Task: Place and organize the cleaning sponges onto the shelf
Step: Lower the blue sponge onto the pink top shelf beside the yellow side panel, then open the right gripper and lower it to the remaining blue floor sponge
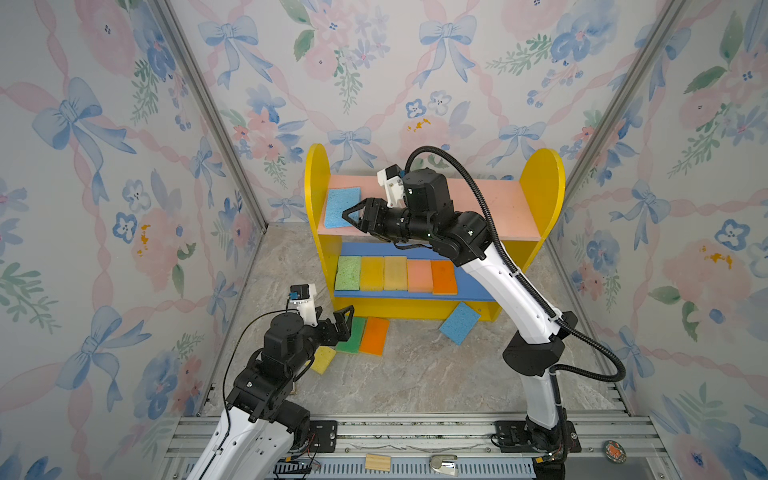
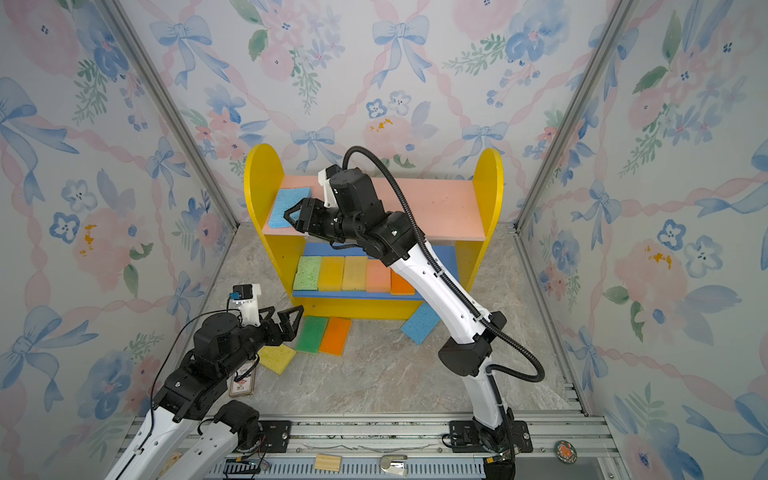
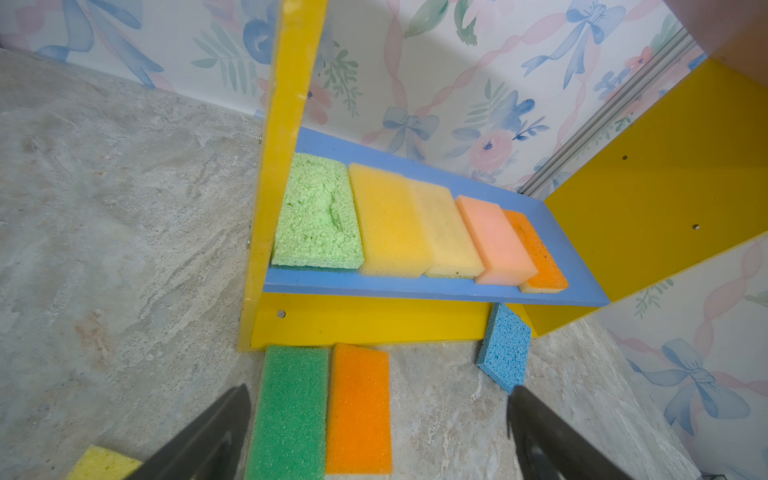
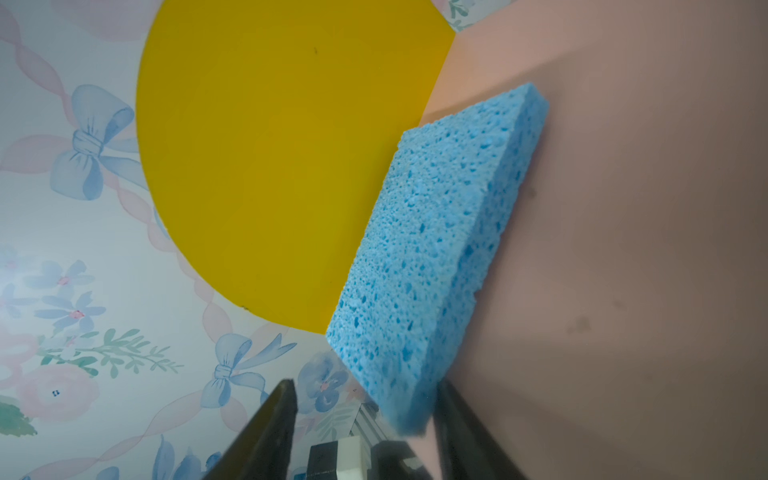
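The shelf [image 1: 542,183] stands against the back wall. One blue sponge [image 1: 341,205] [image 4: 436,249] lies on its pink upper board [image 1: 498,208] at the left end. My right gripper [image 1: 353,220] [image 4: 365,384] is at that sponge's near edge, open, one finger beside the sponge and a gap to the other. Several sponges, green [image 1: 348,272] to orange [image 1: 444,276], line the blue lower board [image 3: 415,286]. On the floor lie a green sponge [image 3: 291,415], an orange one [image 3: 359,411], a yellow one [image 1: 324,359] and a blue one [image 1: 459,322] leaning on the shelf base. My left gripper [image 1: 347,318] [image 3: 378,390] hovers open over the green and orange pair.
Patterned walls close in on three sides. A metal rail [image 1: 415,432] runs along the front, with a small wooden block [image 1: 377,462] and a round badge [image 1: 615,451] on it. A small card [image 2: 242,384] lies under the left arm.
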`<move>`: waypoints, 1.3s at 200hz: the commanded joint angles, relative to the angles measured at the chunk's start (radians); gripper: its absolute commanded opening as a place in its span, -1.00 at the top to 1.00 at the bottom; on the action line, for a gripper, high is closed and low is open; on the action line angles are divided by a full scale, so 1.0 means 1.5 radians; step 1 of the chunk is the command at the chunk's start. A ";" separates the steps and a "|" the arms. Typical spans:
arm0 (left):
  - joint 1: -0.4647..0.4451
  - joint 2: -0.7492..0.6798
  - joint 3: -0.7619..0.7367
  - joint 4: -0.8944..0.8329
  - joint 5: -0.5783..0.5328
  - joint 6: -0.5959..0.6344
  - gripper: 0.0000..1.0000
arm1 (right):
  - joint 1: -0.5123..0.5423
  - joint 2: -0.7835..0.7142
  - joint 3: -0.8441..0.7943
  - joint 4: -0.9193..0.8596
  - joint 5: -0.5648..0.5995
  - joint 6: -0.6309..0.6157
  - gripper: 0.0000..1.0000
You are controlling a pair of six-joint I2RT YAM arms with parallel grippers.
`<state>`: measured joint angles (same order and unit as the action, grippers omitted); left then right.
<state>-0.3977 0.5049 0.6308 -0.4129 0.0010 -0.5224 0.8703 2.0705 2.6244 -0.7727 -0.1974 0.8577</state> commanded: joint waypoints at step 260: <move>0.003 -0.012 -0.008 0.016 0.013 0.018 -0.96 | -0.026 -0.003 -0.027 -0.044 -0.020 -0.121 -0.27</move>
<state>-0.3977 0.4877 0.6308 -0.4129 0.0017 -0.5156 0.8650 2.0708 2.6152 -0.7410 -0.2474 0.7380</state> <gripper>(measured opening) 0.979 0.637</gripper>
